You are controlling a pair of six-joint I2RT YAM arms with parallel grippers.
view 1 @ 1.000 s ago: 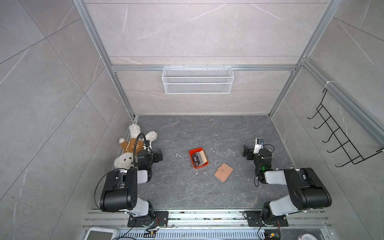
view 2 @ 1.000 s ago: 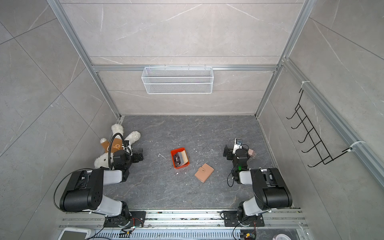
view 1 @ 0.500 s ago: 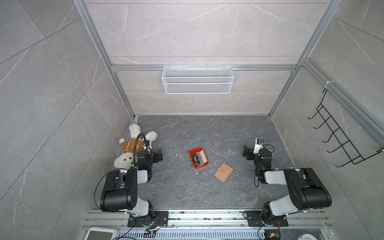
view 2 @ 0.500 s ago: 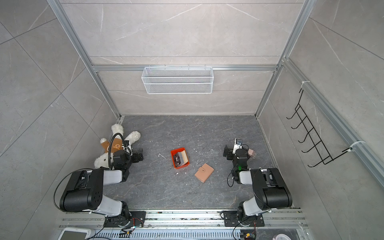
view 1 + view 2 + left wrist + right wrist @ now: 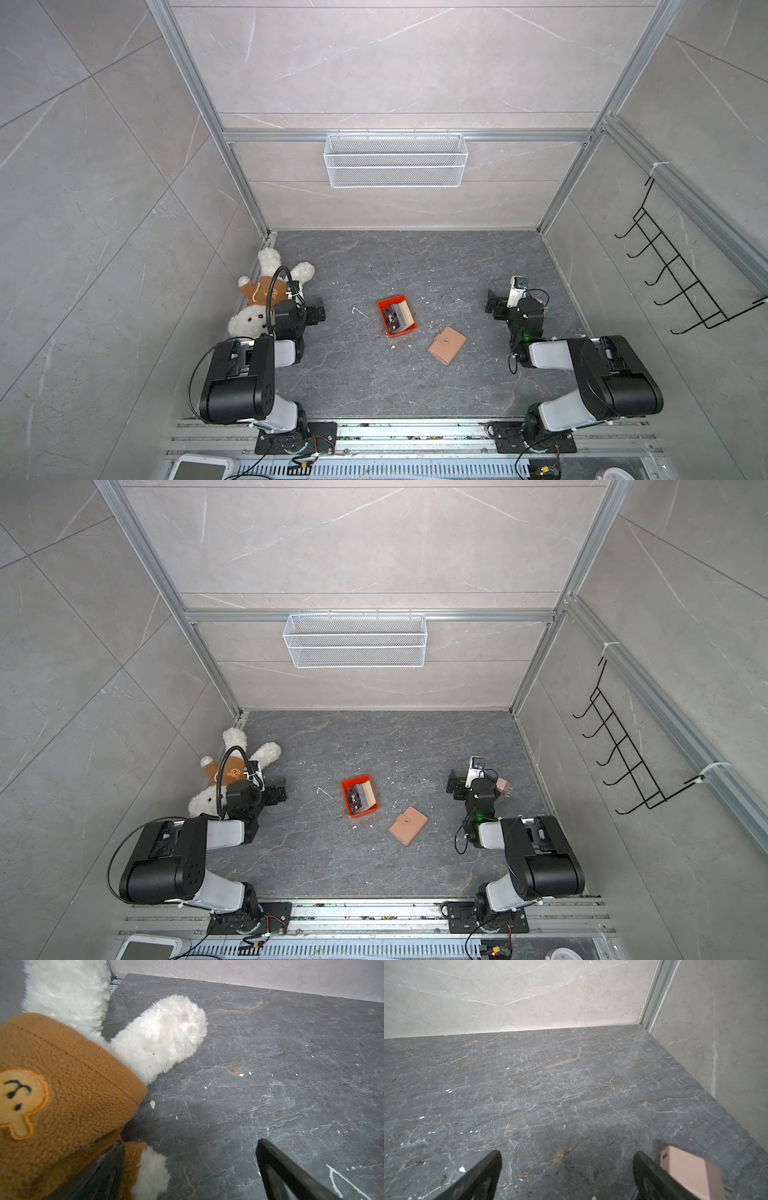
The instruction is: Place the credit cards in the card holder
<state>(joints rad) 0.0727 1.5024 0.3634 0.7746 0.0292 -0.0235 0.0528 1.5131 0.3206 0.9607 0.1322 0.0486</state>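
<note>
The credit cards (image 5: pixel 398 318) (image 5: pixel 362 798), black ones with white lettering and tan ones, lie stacked in a small orange-red tray at mid-floor. The card holder (image 5: pixel 447 345) (image 5: pixel 408 825), a pinkish-tan booklet with a snap tab, lies closed just right of and nearer than the tray. My left gripper (image 5: pixel 314 316) (image 5: pixel 190 1141) rests open at the left, far from both, one finger against a teddy bear. At the right my right gripper (image 5: pixel 495 306) (image 5: pixel 568 1152) is open over bare floor with nothing between its fingers. Neither wrist view shows cards or holder.
The orange-red tray (image 5: pixel 390 300) holds the cards. A white teddy bear (image 5: pixel 266 291) (image 5: pixel 62 1084) in a brown jumper lies by the left wall. A small pink block (image 5: pixel 503 787) (image 5: pixel 685 1169) sits beside the right gripper. A wire basket (image 5: pixel 395 160) and a hook rack (image 5: pixel 681 270) hang on the walls.
</note>
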